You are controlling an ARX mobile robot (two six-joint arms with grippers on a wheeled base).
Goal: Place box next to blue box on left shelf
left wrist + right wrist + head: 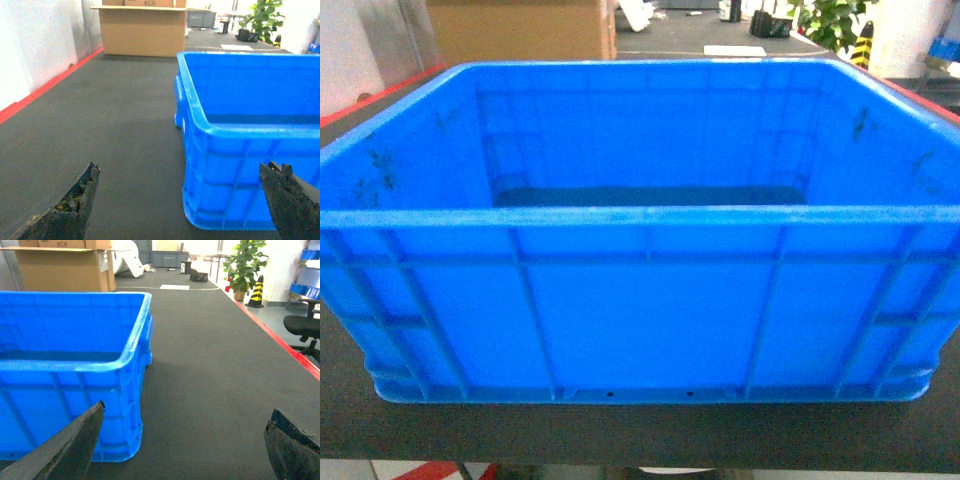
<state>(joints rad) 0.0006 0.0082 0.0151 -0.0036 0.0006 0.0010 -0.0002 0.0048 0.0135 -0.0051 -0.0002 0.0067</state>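
Dark grey ribbed mat surface (115,125) edged by a red border strip (280,342), with a large bright-blue rectangular plastic crate (640,230) resting on it, close before the head camera.

Crate upright, open side up, thick rim and ribbed outer walls visible, dark scuffs on inner walls. Left gripper (182,205) low at the crate's near left corner, worn dark fingers (75,205) spread wide, corner between them, contact not discernible. Right gripper (187,445) at the near right corner, fingers (75,442) likewise spread, holding nothing. Beyond: brown cardboard carton (142,30), green potted plant (245,265), yellow-and-black striped cone (256,292), black office chair (305,332).
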